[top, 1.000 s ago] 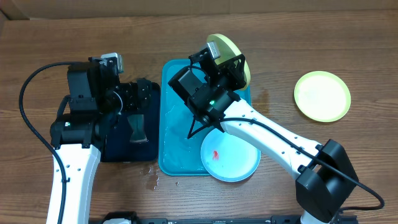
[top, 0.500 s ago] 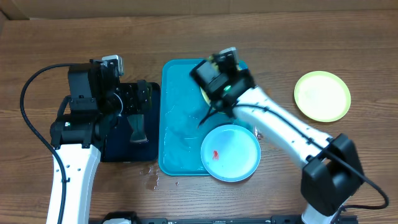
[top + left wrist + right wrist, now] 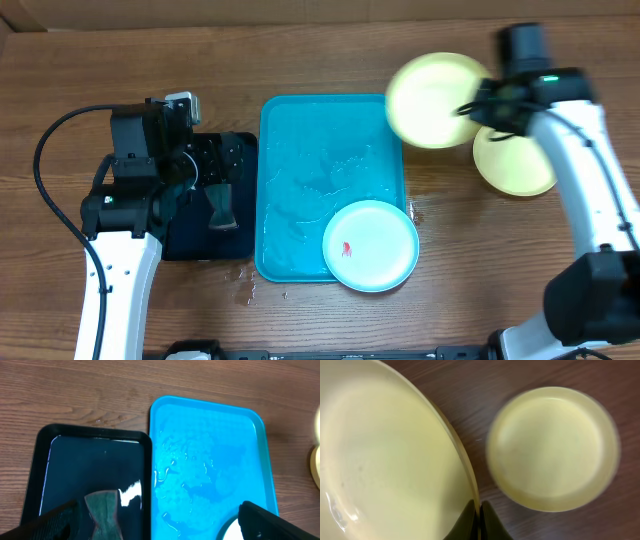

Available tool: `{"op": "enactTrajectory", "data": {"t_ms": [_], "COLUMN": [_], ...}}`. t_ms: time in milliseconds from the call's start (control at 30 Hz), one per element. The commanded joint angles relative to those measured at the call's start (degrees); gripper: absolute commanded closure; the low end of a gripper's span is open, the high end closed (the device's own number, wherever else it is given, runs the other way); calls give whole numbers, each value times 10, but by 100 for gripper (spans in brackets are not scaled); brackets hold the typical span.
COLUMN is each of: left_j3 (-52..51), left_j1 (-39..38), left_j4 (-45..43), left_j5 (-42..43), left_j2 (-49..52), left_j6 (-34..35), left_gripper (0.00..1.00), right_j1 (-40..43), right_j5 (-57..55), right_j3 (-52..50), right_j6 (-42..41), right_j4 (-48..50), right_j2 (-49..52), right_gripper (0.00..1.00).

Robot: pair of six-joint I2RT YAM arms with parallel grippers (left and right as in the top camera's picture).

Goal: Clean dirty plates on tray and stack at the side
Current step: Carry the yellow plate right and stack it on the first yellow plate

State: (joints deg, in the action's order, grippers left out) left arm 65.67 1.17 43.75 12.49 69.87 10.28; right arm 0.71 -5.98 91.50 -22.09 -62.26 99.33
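My right gripper (image 3: 479,515) is shut on the rim of a lime-green plate (image 3: 432,100), held in the air over the wood just right of the turquoise tray's (image 3: 300,170) far right corner; it also fills the left of the right wrist view (image 3: 385,460). A second lime-green plate (image 3: 515,165) lies on the table to the right, partly under my right arm, and shows in the right wrist view (image 3: 552,447). A light-blue plate (image 3: 370,245) with a red smear sits on the tray's near right corner. My left gripper (image 3: 155,520) is open above the black tray and the turquoise tray (image 3: 210,460).
A smaller black tray (image 3: 205,245) holding water lies left of the turquoise tray, with a green sponge (image 3: 104,515) in it. Water drops lie on the wood near the turquoise tray's front left corner (image 3: 245,290). A cardboard wall runs along the back edge.
My right arm has swung right with the lime-green plate, carrying it lower and away from over the tray's far end toward the plate on the table. The left arm has not moved.
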Motion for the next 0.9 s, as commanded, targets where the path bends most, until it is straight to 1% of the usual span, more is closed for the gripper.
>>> {"op": "enactTrajectory", "data": {"t_ms": [0, 133, 233, 300, 567, 867], "left_j3": [10, 10, 10, 10, 10, 10], "left_j1": [3, 3, 3, 3, 3, 3], "left_j4": [0, 0, 0, -1, 0, 0], "left_j5": [11, 11, 11, 11, 11, 11], "left_j2": [-1, -1, -1, -1, -1, -1], "left_j6": [-13, -13, -13, -13, -13, -13], "left_gripper": [0, 0, 0, 0, 0, 0], "right_j1": [72, 158, 203, 221, 231, 231], "right_j5": [29, 33, 36, 55, 59, 23], "right_j3": [6, -17, -42, -63, -144, -152], "right_j6": [-2, 0, 5, 26, 30, 17], "right_j4": [-10, -9, 4, 17, 88, 116], "right_j2": [-10, -10, -10, -10, -9, -8], "right_gripper": [96, 96, 96, 96, 96, 96]}}
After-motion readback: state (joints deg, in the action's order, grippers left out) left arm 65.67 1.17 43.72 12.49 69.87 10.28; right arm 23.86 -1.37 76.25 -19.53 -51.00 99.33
